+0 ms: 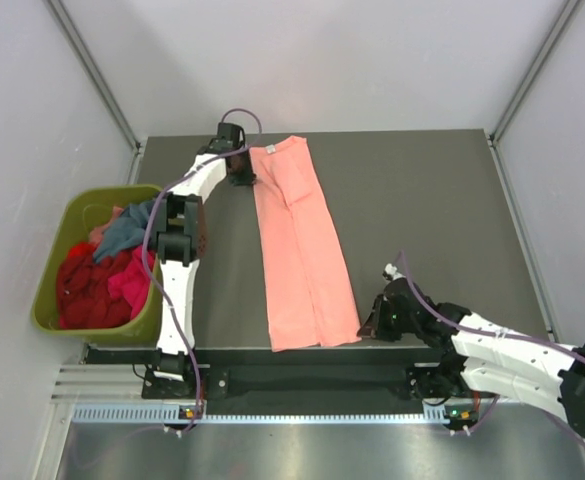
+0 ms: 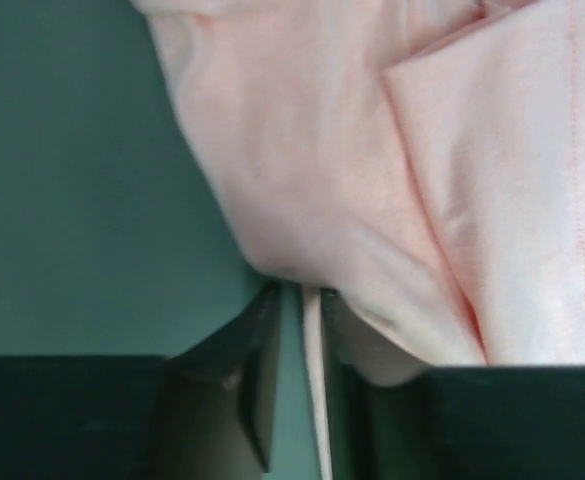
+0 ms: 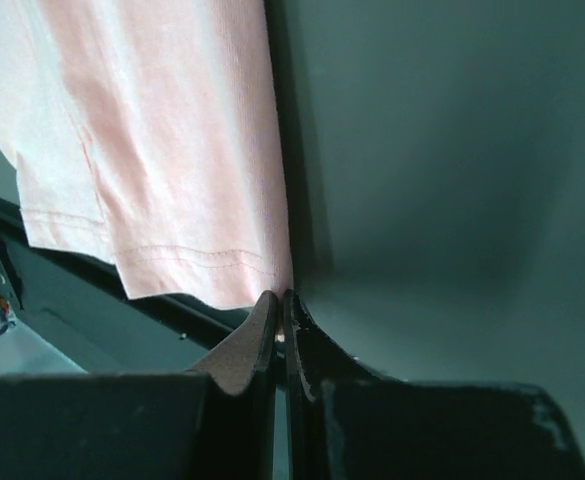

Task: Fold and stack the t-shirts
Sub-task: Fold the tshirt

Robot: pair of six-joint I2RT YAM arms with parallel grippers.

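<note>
Pink shirt (image 1: 302,250) lies stretched between two claws: left claw (image 2: 300,293) lets go of its far corner, right claw (image 3: 280,297) nips its near hem corner. Light, limp cloth will likely sag; corners look the best holds.

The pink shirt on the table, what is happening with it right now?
The salmon-pink t-shirt lies on the table as a long folded strip. The left gripper is letting go of its far end, and the right gripper has its jaws shut on the near hem corner. Other t-shirts lie in the green bin.
</note>
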